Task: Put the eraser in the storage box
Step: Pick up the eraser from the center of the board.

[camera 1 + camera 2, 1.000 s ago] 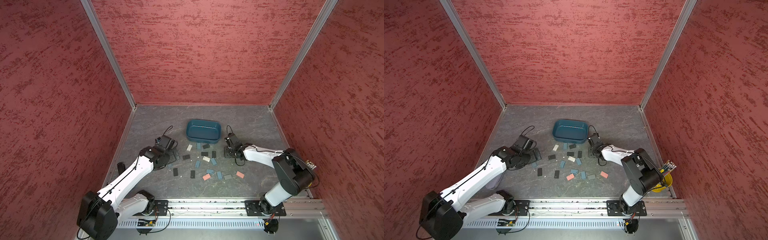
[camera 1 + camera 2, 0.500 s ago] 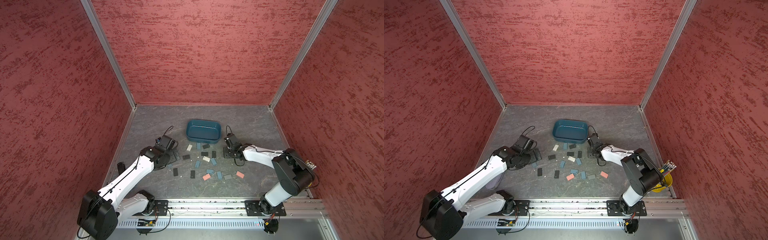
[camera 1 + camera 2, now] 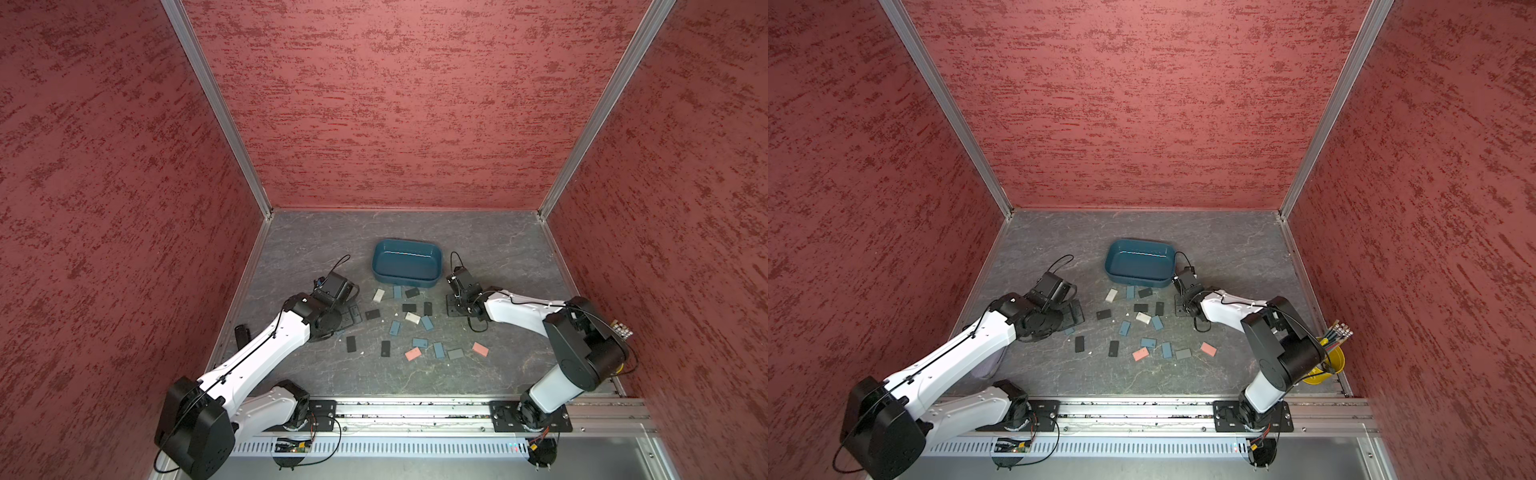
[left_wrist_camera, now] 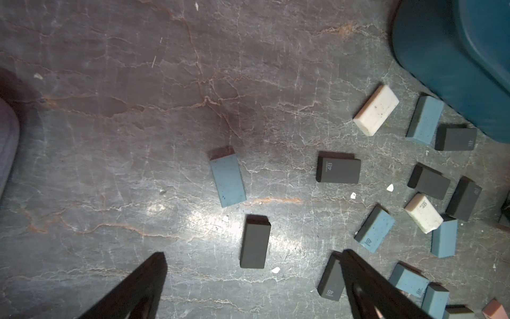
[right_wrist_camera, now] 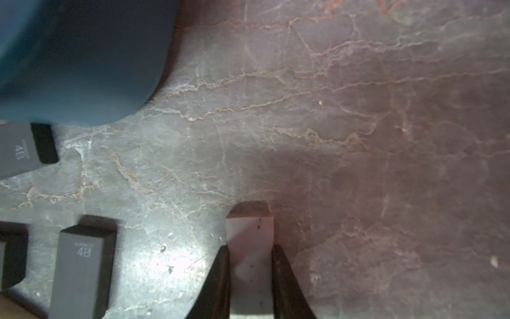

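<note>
Since a second ago, right fingers (image 5: 218,281) closer together, tight on a perhaps-pink eraser (image 5: 249,240).

My right pincer (image 5: 250,248), clamped on a pale pink eraser (image 5: 249,229), sits just beside the storage box (image 3: 406,262)'s near right corner, with the box wall close on 1 side and bare floor (image 3: 498,249) on the other. Loose erasers (image 3: 409,320) crowd the floor along the box's near wall, 2 lying just at it. Behind the box the floor lies open. My left arm (image 3: 274,345) stands off its left end.
</note>
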Available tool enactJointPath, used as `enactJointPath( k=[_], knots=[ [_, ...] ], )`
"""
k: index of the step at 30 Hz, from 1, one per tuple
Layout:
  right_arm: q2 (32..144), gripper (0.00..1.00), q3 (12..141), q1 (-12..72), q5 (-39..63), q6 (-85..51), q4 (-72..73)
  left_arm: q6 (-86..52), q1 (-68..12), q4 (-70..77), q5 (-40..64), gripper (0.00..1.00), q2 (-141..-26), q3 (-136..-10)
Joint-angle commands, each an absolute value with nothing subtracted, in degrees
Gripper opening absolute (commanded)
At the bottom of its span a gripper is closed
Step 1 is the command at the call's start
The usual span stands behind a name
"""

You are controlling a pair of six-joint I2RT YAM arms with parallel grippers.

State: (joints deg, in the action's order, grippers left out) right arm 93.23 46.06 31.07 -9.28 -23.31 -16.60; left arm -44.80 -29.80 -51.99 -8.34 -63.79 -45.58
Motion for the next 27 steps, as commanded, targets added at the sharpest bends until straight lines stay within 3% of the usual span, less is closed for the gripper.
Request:
enactJointPath(
  k=[1,16,27],
  knots=[
    [92.2,0.15,46.4,32.0,-8.9,-24.1,-21.0,-45.6,-30.5,-53.0,-10.3,1.00,-63.7,-44.5],
    [87.2,0.15,49.9,32.1,-9.4,-24.1,-24.2,-46.5,-31.7,-53.7,-11.9,1.00,-63.4,-43.4],
    [84.3,0.16,63.2,35.7,-6.8,-23.5,-29.4,-48.2,-32.0,-54.2,-12.3,1.00,-62.5,-41.5]
  ],
)
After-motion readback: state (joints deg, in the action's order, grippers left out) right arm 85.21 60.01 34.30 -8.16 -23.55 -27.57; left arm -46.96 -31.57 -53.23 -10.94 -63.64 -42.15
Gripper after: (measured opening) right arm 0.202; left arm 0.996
